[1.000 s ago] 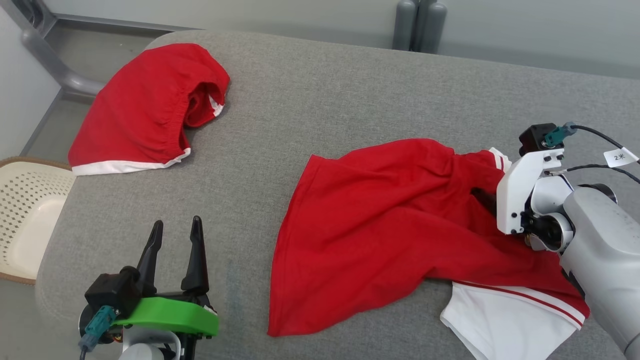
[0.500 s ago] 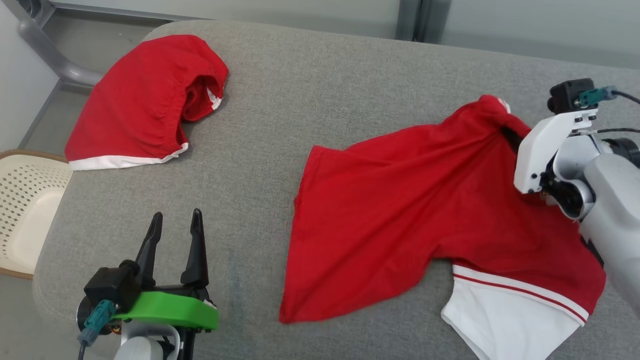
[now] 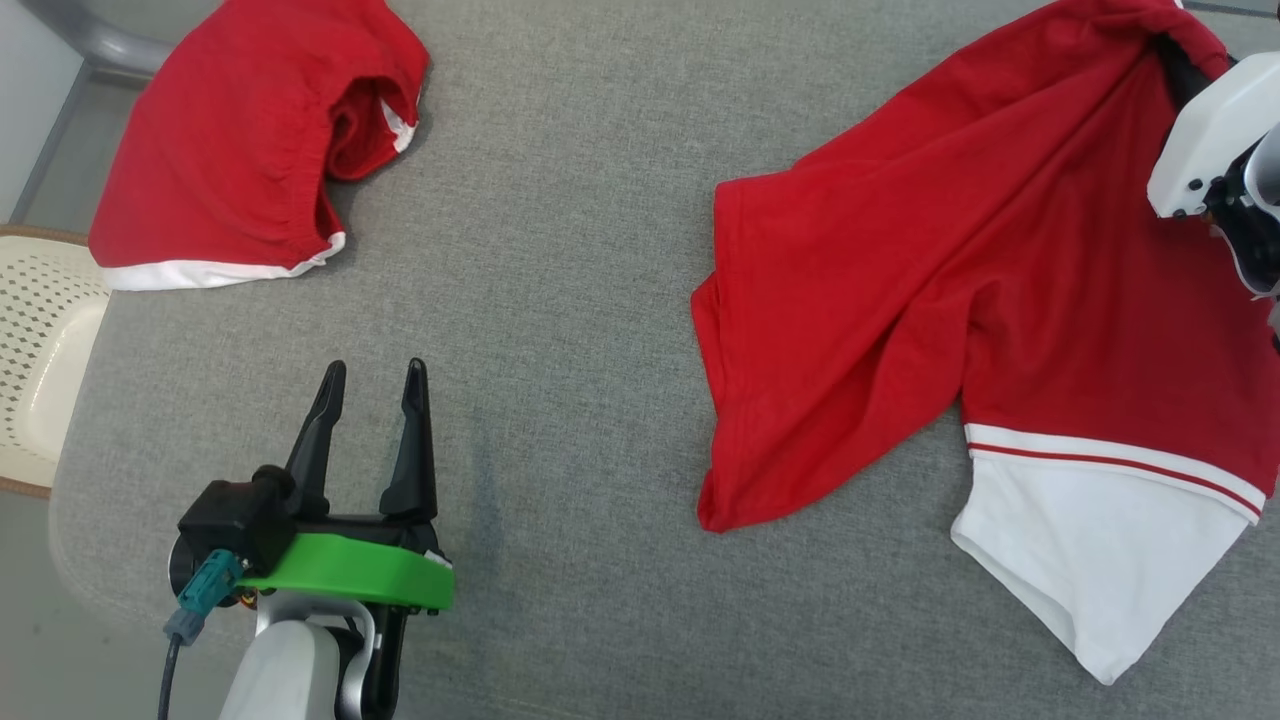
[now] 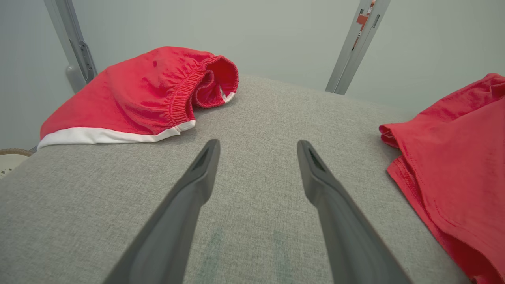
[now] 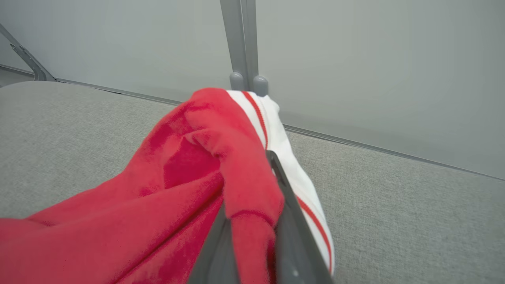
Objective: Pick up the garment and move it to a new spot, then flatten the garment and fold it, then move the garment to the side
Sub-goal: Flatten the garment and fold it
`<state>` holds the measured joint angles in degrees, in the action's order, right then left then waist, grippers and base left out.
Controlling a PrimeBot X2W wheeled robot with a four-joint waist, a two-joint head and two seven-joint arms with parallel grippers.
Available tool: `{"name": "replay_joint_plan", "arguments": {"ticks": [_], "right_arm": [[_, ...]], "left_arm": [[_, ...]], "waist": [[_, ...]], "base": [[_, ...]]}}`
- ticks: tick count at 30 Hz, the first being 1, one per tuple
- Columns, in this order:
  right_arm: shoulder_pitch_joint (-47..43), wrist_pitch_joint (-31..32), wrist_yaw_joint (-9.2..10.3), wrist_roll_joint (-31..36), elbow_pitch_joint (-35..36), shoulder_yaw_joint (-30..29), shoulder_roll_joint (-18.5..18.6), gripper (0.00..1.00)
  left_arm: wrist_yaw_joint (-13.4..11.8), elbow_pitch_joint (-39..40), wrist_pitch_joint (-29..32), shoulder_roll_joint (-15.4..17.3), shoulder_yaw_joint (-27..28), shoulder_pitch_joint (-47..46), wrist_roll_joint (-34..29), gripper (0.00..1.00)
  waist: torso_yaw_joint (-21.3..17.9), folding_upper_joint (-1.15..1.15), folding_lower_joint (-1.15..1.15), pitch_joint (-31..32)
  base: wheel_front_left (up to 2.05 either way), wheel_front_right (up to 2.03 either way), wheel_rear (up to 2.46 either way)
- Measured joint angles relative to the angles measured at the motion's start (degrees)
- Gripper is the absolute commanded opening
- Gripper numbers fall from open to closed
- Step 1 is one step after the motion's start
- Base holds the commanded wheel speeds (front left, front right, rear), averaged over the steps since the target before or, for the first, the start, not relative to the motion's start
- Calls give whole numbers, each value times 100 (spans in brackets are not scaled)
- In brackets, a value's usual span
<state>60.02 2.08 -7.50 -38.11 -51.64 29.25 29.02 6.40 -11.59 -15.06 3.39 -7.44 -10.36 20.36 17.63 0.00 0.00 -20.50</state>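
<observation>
The garment (image 3: 950, 250) is a red shirt with a white, red-striped sleeve (image 3: 1090, 540), spread over the right half of the grey padded table (image 3: 560, 250). Its upper end is bunched and lifted at the far right, where my right gripper (image 3: 1178, 65) is shut on it. In the right wrist view, red cloth (image 5: 177, 189) is pinched between the fingers of the right gripper (image 5: 256, 185). My left gripper (image 3: 375, 370) hovers open over bare table at the lower left, well apart from the shirt's hem (image 4: 453, 157); the left gripper (image 4: 258, 144) holds nothing.
Red shorts with a white band (image 3: 240, 140) lie crumpled at the table's far left corner. A cream perforated basket (image 3: 40, 370) stands beside the table's left edge. Grey frame posts (image 5: 244, 43) and a pale wall stand behind the table's far edge.
The right gripper has shut on the shirt's upper end and drawn it up and away, pulling the cloth taut. The head view has shifted too. The left gripper holds its pose.
</observation>
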Motion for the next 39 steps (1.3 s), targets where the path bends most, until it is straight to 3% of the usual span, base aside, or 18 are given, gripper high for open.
{"name": "replay_joint_plan", "arguments": {"ticks": [1, 2, 10, 20, 27, 33, 39], "right_arm": [[30, -44, 0, 0, -71, 33, -15, 48], [44, -122, 0, 0, -141, 70, -42, 100], [-271, -1016, 0, -175, -281, 349, -339, 100], [-1427, -1678, 0, -634, 575, 474, -478, 100], [-2573, -1714, 2, -222, 1790, -572, -568, 100], [-4019, -1714, 1, 638, 3101, -1513, -928, 100], [-4916, -1715, 2, 1128, 4051, -1970, -1314, 100]], "left_arm": [[9, -18, 0, -7, -8, -17, -2, 100], [11, -43, 1, -13, -8, -32, -3, 100], [23, -210, 0, -25, 54, 1, -110, 100], [7, -293, -8, 122, 209, 452, -191, 100], [-81, -77, -8, 212, 356, 773, -193, 100], [-121, 271, -8, 320, 417, 957, -513, 100], [-104, 421, -8, 244, 519, 1119, -722, 100]], "waist": [[16, 0, 0, -45], [36, 0, 0, -77], [58, 0, 0, 149], [-355, 0, 0, 909], [-820, 0, 0, 1382], [-1215, 0, 0, 1756], [-1535, 0, 0, 1962]], "base": [[0, 0, 0], [0, 0, 0], [0, 0, 0], [0, 0, 0], [0, 0, 0], [0, 0, 0], [0, 0, 0]]}}
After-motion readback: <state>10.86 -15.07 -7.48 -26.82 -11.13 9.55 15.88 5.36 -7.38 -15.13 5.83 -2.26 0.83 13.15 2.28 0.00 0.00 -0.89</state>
